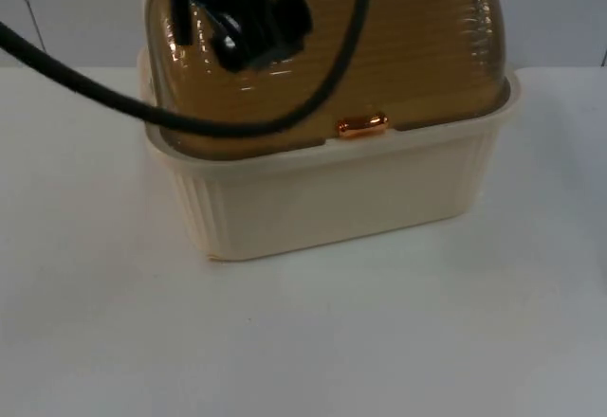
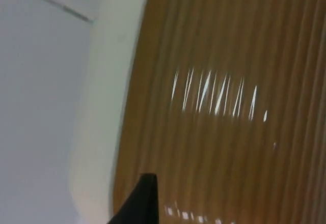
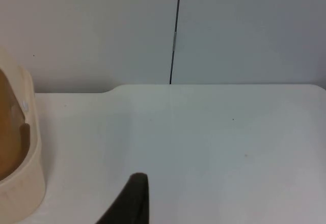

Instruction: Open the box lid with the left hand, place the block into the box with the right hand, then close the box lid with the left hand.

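The cream box (image 1: 332,199) sits on the white table (image 1: 303,341) with its amber ribbed lid (image 1: 417,47) down. The little orange latch (image 1: 361,126) sits at the lid's front edge, right on the box rim. Over the back-left of the lid hangs the left gripper (image 1: 248,30); can't tell if it's open or closed. The right gripper (image 3: 133,203) waits off to the box's side, same story with its fingers. Block location unknown, so can't judge if this is start or finish.

Cream box (image 1: 332,199) on white table (image 1: 303,341), amber ribbed lid (image 1: 408,47) closed.
Left gripper (image 1: 248,33) sits over the lid's left part; orange latch (image 1: 362,126) at front rim.
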